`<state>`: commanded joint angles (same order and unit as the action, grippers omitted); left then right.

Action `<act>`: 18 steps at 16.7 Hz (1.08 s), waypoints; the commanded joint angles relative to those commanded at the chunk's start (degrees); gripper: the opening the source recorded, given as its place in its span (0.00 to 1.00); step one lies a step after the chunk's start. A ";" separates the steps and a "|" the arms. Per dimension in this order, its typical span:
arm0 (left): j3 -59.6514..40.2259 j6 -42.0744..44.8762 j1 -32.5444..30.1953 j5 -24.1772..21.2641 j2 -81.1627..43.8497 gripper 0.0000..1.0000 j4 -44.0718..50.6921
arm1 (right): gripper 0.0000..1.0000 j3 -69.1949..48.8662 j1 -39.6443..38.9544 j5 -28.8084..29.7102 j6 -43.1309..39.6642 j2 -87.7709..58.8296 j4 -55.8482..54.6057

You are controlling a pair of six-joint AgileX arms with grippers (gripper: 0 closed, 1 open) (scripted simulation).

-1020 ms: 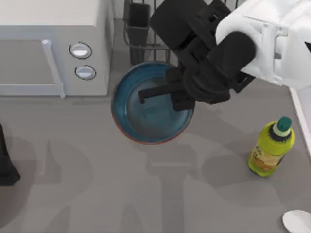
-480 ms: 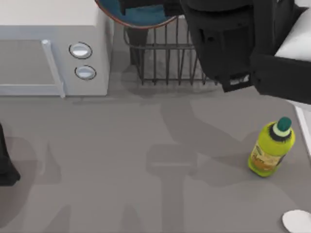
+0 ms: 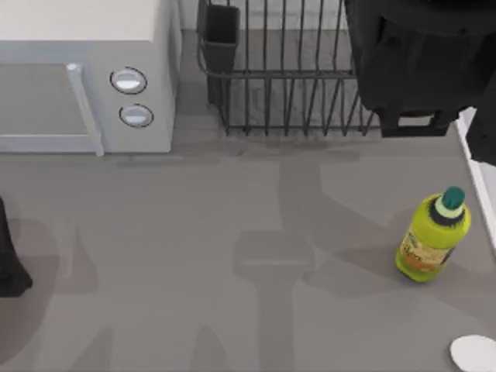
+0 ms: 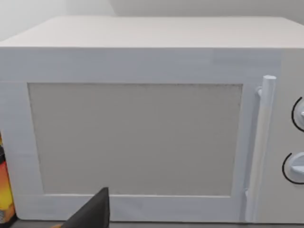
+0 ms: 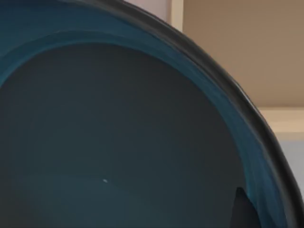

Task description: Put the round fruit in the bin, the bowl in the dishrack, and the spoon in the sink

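Observation:
The deep blue bowl [image 5: 118, 137] sits very close in the right wrist view, and a dark fingertip [image 5: 243, 211] lies against its inside near the rim. My right arm [image 3: 411, 62] hangs over the right end of the dishrack [image 3: 287, 85] at the back, gripper shut on the bowl. The spoon's white oval end [image 3: 474, 353] lies at the table's front right corner. A strip of the sink's white rim [image 3: 477, 167] runs along the right edge. The round fruit and the bin are out of view.
A white microwave [image 3: 85, 70] with two knobs fills the back left, and the left wrist view faces its door [image 4: 137, 137]. A yellow-green bottle [image 3: 432, 236] stands at the right. My left arm [image 3: 8, 267] is parked at the left edge.
The right arm lifted the bowl off the table, carried it back over the dishrack and out of the top view, then shifted right. The left arm stayed still.

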<state>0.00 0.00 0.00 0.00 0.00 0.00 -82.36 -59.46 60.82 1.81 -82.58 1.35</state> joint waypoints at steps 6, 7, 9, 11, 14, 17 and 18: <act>0.00 0.00 0.00 0.00 0.00 1.00 0.00 | 0.00 0.10 2.86 -1.80 0.03 -3.79 -3.73; 0.00 0.00 0.00 0.00 0.00 1.00 0.00 | 0.00 0.32 4.03 -3.08 -0.02 -6.01 -6.09; 0.00 0.00 0.00 0.00 0.00 1.00 0.00 | 0.00 0.97 6.58 -6.62 -0.17 -11.48 -12.40; 0.00 0.00 0.00 0.00 0.00 1.00 0.00 | 0.00 1.93 10.31 -10.06 -0.39 -17.15 -19.13; 0.00 0.00 0.00 0.00 0.00 1.00 0.00 | 0.00 3.51 16.17 -15.65 -0.51 -25.36 -30.28; 0.00 0.00 0.00 0.00 0.00 1.00 0.00 | 0.00 5.15 20.69 -20.94 -0.70 -32.03 -38.56; 0.00 0.00 0.00 0.00 0.00 1.00 0.00 | 0.00 5.59 22.02 -21.99 -0.74 -33.41 -40.17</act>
<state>0.00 0.00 0.00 0.00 0.00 0.00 -76.78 -37.44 38.82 1.06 -115.99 -38.82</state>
